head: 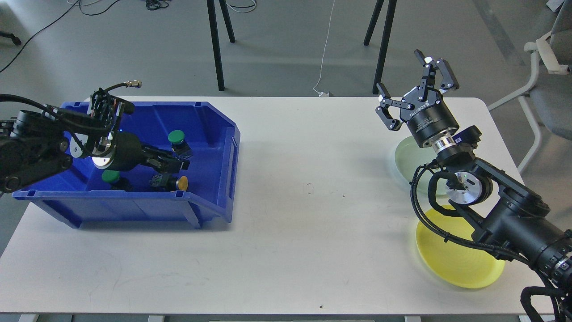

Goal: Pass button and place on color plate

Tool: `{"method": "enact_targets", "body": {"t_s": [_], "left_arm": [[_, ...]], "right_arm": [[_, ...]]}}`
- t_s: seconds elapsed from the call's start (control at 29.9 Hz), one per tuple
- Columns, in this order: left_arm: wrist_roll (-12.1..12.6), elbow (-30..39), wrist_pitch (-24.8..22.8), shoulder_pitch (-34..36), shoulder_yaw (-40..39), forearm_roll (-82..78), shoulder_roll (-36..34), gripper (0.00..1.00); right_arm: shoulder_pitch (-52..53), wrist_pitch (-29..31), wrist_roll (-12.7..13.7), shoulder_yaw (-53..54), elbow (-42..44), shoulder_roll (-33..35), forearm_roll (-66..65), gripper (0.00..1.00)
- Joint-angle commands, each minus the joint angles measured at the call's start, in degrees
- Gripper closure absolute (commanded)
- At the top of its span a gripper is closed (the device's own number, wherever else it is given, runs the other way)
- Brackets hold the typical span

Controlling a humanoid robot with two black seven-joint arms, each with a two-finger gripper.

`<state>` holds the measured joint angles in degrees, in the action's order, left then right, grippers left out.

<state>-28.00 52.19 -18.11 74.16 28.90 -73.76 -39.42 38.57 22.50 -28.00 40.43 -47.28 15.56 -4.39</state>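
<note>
A blue bin stands at the table's left. Inside it are a green button near the back, a second green button at the front left, and a yellow button lying on its side at the front. My left gripper reaches into the bin, its tip between the back green button and the yellow button; its dark fingers cannot be told apart. My right gripper is open and empty, raised above the table's far right. A pale green plate and a yellow plate lie under the right arm.
Black stand legs rise behind the table's far edge. A white cable hangs down to the floor there. A grey chair stands off the right end of the table.
</note>
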Motion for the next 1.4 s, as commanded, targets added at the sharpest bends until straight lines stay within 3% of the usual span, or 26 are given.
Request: {"method": "enact_targets", "body": {"t_s": [0.0, 0.23, 0.67, 1.14, 1.37], "left_arm": [[0.00, -3.22, -0.69, 0.46, -0.24, -0.06, -0.22, 0.34], [0.00, -9.39, -4.47, 0.37, -0.16, 0.11, -2.15, 0.32], [0.00, -12.46, -4.39, -0.34, -0.24, 0.20, -3.48, 0.20], [0.00, -21.69, -4.30, -3.32, -0.51, 0.46, 0.65, 0.19], [0.00, -22.31, -4.30, -4.55, -2.09, 0.64, 1.62, 0.19]], "right_arm": [[-0.07, 0.00, 0.00, 0.00, 0.00, 0.09, 0.00, 0.01], [-0.34, 0.00, 0.00, 0.00, 0.00, 0.18, 0.00, 0.01], [-0.34, 0.00, 0.00, 0.00, -0.09, 0.09, 0.00, 0.01], [-0.43, 0.00, 0.00, 0.00, -0.44, 0.09, 0.00, 0.01], [-0.43, 0.00, 0.00, 0.00, -0.44, 0.09, 0.00, 0.01]]}}
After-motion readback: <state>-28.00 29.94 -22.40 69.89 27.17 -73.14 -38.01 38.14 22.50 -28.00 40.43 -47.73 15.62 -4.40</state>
